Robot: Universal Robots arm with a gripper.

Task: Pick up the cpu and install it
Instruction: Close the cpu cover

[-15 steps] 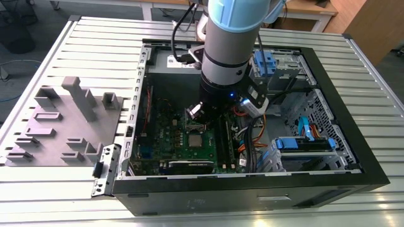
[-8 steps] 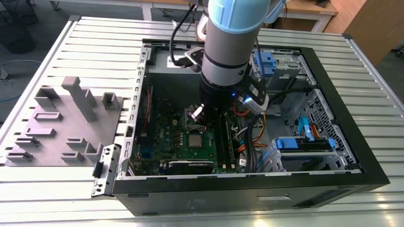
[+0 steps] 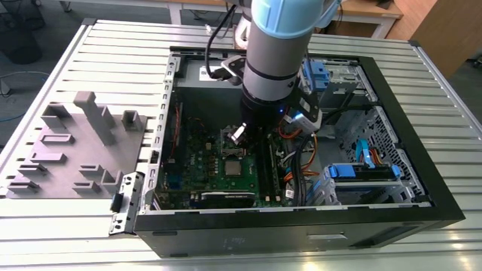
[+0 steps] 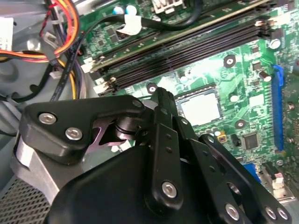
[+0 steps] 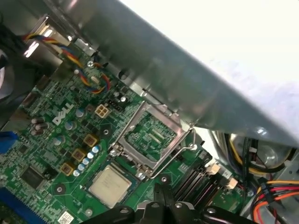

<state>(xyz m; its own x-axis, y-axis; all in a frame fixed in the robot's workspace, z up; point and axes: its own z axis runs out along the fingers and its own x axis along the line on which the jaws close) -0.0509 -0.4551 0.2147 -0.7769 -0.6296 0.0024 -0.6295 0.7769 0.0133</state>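
- Case (image 3: 301, 228) lies open, with the motherboard (image 3: 202, 164) inside.
- Cpu (image 3: 235, 167) (image 4: 200, 108) (image 5: 110, 185) sits flat in its socket on the motherboard. The hinged frame (image 5: 150, 135) stands raised beside it.
- Gripper (image 3: 239, 135) (image 4: 161, 93) (image 5: 158, 189) hangs near the cpu, clear of it. Its fingers are closed together and hold nothing.
- White lettering (image 5: 61, 114) is printed on the motherboard.
- Grey tray (image 3: 45, 169) lies outside the case, on the exterior view's left.

Ribbed aluminium table (image 3: 113, 51) — wooden desk (image 3: 362, 11) at 12 o'clock, grey floor (image 3: 90, 8) at 10, wooden cabinet (image 3: 444, 28) at 2.
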